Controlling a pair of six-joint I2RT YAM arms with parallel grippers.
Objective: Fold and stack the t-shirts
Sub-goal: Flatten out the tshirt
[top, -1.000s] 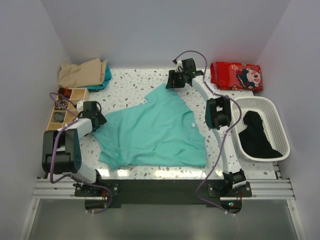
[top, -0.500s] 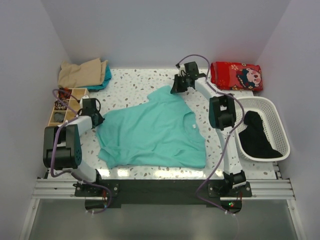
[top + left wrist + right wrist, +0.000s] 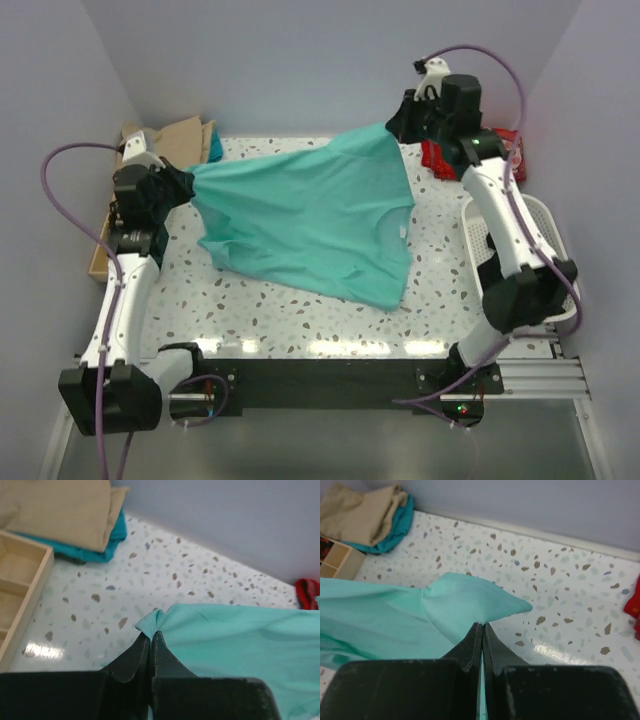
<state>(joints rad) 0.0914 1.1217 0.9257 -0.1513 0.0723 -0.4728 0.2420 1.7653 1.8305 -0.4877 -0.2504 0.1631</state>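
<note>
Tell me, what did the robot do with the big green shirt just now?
Both arms' jaws snapped shut on edges of the teal-green fabric t-shirt. The arms then swung up and toward the back, lifting it so it hangs stretched between them. The folded tan shirt pile and the white plastic basket stayed put.

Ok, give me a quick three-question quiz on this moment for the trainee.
1. True or false: the left claw and the right claw are both shut on the teal tee.
2. Uppermost in the far-left corner lies a: A) tan shirt B) black shirt C) white towel
3. Which claw is nearer the red cloth?
Key: 1 true; 2 A; 3 right.
</note>
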